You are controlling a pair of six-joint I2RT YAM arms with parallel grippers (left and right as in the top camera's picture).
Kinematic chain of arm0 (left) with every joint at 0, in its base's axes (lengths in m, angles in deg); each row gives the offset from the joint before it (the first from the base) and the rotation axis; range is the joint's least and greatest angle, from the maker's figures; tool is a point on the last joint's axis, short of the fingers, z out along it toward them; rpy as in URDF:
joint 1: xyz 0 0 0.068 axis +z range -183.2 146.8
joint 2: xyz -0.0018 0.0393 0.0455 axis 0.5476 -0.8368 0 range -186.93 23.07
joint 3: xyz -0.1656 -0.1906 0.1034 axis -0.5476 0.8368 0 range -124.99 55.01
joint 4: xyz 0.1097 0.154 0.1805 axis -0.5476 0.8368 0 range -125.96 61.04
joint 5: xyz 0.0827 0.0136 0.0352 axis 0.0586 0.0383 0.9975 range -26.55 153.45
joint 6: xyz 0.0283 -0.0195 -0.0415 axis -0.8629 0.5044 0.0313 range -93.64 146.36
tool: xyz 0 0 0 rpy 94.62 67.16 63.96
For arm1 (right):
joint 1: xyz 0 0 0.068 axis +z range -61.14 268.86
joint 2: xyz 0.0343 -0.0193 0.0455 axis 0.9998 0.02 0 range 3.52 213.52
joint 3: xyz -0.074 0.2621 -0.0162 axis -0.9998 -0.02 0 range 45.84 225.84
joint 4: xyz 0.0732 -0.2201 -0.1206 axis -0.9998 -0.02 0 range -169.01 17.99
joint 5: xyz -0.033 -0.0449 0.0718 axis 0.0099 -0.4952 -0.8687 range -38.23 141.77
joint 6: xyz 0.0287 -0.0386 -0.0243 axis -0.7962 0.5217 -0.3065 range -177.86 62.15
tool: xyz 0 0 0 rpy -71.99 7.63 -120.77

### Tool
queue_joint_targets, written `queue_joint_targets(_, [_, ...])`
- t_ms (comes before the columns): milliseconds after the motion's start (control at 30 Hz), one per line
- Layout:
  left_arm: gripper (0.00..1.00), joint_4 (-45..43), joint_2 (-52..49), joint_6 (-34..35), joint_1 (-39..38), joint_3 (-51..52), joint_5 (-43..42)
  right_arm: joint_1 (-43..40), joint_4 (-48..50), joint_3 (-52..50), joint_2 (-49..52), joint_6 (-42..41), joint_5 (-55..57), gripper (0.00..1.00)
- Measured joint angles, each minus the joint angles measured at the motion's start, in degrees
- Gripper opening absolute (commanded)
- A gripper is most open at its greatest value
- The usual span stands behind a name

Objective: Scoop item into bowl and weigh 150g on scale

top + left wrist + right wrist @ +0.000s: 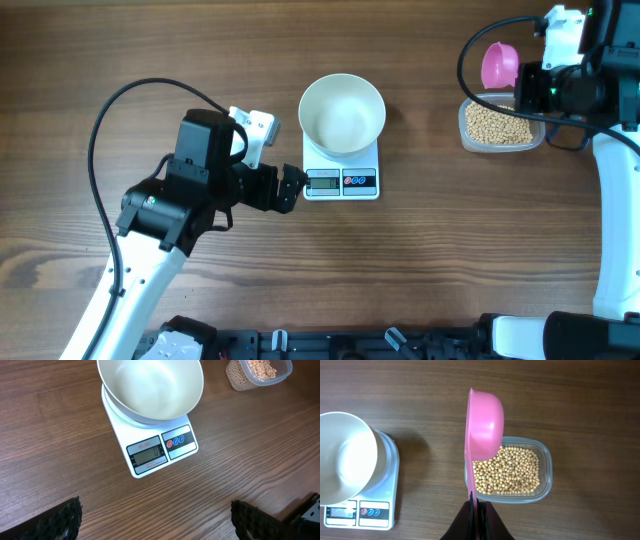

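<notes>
Station entry, all places taken from the scale (341, 180).

- Bowl (342, 113): sitting on the scale's platform, empty as far as I am seeing. The display reads 0.
- Beans (506, 471): lying in a clear tub (470, 140), well off to the right of the scale and a little farther back on the bench (450, 260).
- Right gripper (477, 510): I am holding it clamped fully down on the thin handle of a pink scoop (485, 420). The scoop is hanging over the tub, turned on its edge, and I am seeing no beans in it.
- Left gripper (295, 188): I am holding it spread wide and empty, just beside the scale's left front corner, facing the display.

Step in hand, as I am judging it: the opening scoop, with nothing yet weighed.

Next move, as I am reading it: rolling the scoop mouth-up, dipping it into the beans, then carrying it level across to the scale and tipping it over the bowl without nudging either.
</notes>
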Motion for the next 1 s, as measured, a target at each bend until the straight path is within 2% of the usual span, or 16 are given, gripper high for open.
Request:
queue_joint_targets(500, [1.00,0.0,0.0,0.0,0.0,0.0,0.0,0.0,-0.4,0.0,0.0,-2.3,-6.8,0.04])
queue_joint_targets(1000, [1.00,0.0,0.0,0.0,0.0,0.0,0.0,0.0,1.6,0.0,0.0,-3.7,-7.0,0.04])
